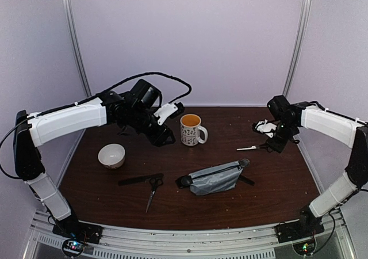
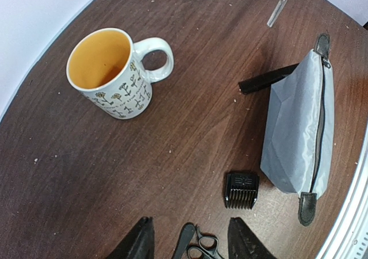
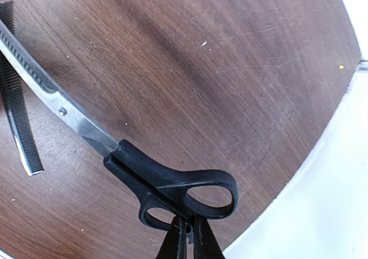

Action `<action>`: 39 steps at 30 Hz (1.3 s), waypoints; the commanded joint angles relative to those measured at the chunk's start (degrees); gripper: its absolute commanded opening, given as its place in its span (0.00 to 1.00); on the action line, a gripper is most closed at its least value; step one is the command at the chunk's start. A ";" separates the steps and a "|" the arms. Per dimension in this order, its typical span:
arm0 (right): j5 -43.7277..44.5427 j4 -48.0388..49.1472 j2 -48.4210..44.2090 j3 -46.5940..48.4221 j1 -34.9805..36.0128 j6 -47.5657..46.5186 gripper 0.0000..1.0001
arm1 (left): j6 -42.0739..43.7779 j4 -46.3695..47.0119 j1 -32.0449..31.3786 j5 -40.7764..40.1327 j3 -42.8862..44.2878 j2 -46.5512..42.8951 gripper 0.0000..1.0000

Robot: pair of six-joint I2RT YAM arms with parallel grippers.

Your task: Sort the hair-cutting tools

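My right gripper [image 1: 275, 145] is shut on the black handle of steel scissors [image 3: 172, 184], blade [image 1: 247, 148] pointing left just above the table; it also shows in its wrist view [image 3: 188, 239]. A flat black comb [image 3: 17, 115] lies past the blade tip, sticking out from under the grey pouch [image 2: 267, 79]. My left gripper [image 1: 164, 134] hangs open beside the mug, fingers [image 2: 138, 243] about halfway apart. Below it lie a small black block [image 2: 241, 190] and the second scissors [image 1: 153, 190] with another black comb [image 1: 140, 179]. The silvery-black elongated tool is in view.
A patterned mug [image 1: 191, 129] stands at the back middle, a white bowl [image 1: 111, 155] at the left. The grey zip pouch [image 1: 215, 177] lies in the middle front. The table's right edge [image 3: 322, 149] is close to the right gripper.
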 commanded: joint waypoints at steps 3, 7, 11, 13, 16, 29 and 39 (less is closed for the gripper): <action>3.88 0.01 -10.99 -2.79 4.10 0.71 0.00 | 0.94 0.94 -0.04 -1.08 -0.16 0.17 0.48; 6.10 -0.41 -16.43 -2.96 8.95 0.61 0.00 | 1.26 1.10 -0.11 2.14 -0.90 1.21 0.48; 8.94 -1.62 -21.55 -4.10 15.21 -0.05 0.00 | -2.33 0.72 -0.34 11.21 -1.28 1.05 0.51; 12.06 -1.44 -23.37 -6.00 19.04 -1.13 0.00 | -4.94 1.01 -0.39 16.63 -2.22 1.00 0.51; 17.20 0.21 -24.90 -9.37 23.97 -3.32 0.00 | -9.19 2.53 -0.87 21.19 -5.04 0.52 0.51; 27.81 8.30 -20.11 -11.71 35.46 -5.98 0.00 | -24.13 12.75 -3.60 25.06 -16.63 -1.85 0.54; 33.48 12.24 -15.75 -12.62 39.49 -8.47 0.00 | -26.16 14.03 -4.08 25.28 -16.63 2.08 0.54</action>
